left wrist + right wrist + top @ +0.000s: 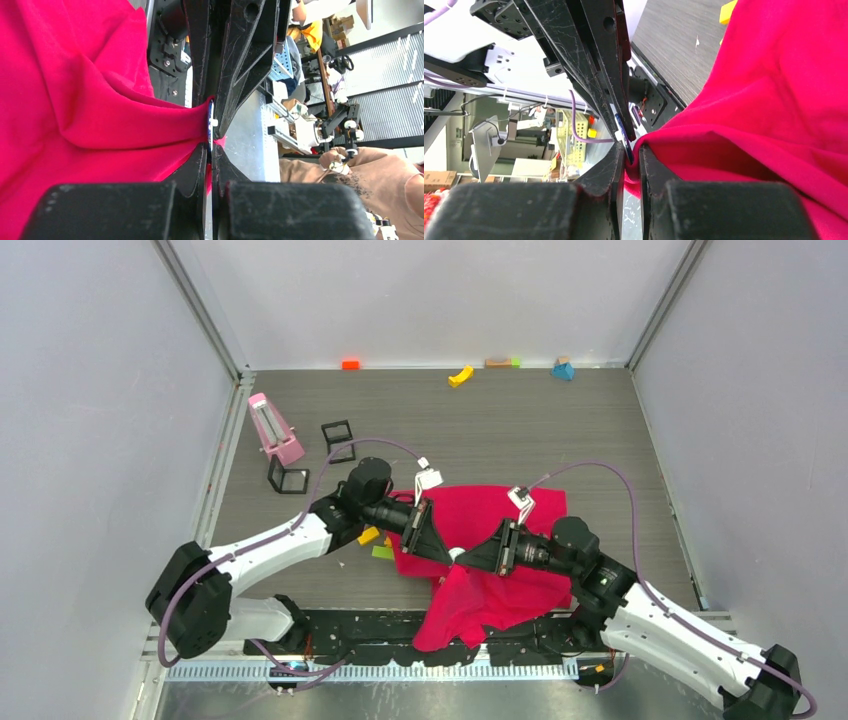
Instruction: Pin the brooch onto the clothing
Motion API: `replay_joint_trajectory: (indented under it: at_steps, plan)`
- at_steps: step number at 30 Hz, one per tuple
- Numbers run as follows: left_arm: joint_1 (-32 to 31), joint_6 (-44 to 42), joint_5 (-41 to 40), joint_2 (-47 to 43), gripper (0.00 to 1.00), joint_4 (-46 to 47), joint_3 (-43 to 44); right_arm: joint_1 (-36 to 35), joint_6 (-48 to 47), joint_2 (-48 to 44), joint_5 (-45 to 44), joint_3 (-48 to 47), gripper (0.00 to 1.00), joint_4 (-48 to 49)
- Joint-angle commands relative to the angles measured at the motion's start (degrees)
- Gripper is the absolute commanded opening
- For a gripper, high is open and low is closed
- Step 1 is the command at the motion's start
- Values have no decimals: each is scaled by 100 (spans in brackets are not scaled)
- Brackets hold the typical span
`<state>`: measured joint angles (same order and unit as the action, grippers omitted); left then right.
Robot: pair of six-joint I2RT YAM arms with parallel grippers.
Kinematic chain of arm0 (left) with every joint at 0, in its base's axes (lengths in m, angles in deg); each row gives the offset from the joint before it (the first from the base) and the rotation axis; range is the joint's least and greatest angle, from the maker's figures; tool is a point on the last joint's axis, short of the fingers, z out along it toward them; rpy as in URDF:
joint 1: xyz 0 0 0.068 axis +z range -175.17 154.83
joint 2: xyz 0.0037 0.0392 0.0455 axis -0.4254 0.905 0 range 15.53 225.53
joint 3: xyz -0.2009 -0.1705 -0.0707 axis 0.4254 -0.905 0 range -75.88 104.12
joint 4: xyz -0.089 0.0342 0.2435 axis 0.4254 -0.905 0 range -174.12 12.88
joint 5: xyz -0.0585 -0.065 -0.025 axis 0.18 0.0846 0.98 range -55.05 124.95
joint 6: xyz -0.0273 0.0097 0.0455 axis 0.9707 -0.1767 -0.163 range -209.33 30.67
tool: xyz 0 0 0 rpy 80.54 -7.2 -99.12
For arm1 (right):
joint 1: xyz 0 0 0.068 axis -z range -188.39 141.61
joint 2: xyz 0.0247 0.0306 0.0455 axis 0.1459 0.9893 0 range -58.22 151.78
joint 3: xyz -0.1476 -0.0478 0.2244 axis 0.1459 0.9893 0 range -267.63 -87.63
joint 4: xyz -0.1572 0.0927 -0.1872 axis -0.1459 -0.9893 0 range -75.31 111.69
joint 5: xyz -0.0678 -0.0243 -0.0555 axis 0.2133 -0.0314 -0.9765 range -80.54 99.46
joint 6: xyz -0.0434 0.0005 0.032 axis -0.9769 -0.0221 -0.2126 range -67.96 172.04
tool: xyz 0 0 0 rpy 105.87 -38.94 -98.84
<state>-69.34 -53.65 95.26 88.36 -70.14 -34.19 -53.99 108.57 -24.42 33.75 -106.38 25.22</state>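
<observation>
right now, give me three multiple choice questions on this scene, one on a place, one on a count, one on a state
1. Where do the left gripper and right gripper meet? A over the red T-shirt B against the far wall C by the arm bases
2. How many black wire frames are there? A one B two C four
3. How is the right gripper? A wide open B shut on the T-shirt C holding a block
Key: 1 A, their tips converge above the fabric; 2 B, both stand left of the T-shirt; 3 B, red fabric sits pinched between its fingers.
</observation>
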Motion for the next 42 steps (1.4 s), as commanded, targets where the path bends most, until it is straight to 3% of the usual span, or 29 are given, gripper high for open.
replay_joint_trajectory:
  at_steps: [1,3,13,23,25,29,32,34,37,42]
  plan:
    - [-67,-315,816,-388,0,-395,436,245,-311,-375,-1080,135,2,-790]
    - [-66,-341,804,-344,0,-455,454,245,-427,-538,-852,62,7,-797]
    - [-66,-537,769,-294,0,-682,533,247,-802,-1271,117,-258,50,-505]
    - [-62,-744,434,-345,0,-1054,587,245,-964,-1672,218,-246,57,-575]
    - [-66,-1081,-156,-347,0,-1611,720,245,-1196,-1668,-288,-397,58,-1074]
    - [-68,-1412,-1989,-295,0,-2497,901,245,-1408,-1137,-2369,-893,62,-2867]
    - [-66,-1228,-3336,-251,0,-2547,898,248,-1419,-508,-3727,-1160,63,-3413]
    - [-60,-1130,-3718,-183,0,-2361,946,250,-1368,56,-4312,-1407,65,-3725]
    - [22,-1234,-4187,111,0,-2302,1277,307,-1360,1141,-4993,-1818,69,-3996]
    - [532,-1422,-5046,1021,0,-2591,2189,718,-1531,2404,-5184,-2276,71,-3846]
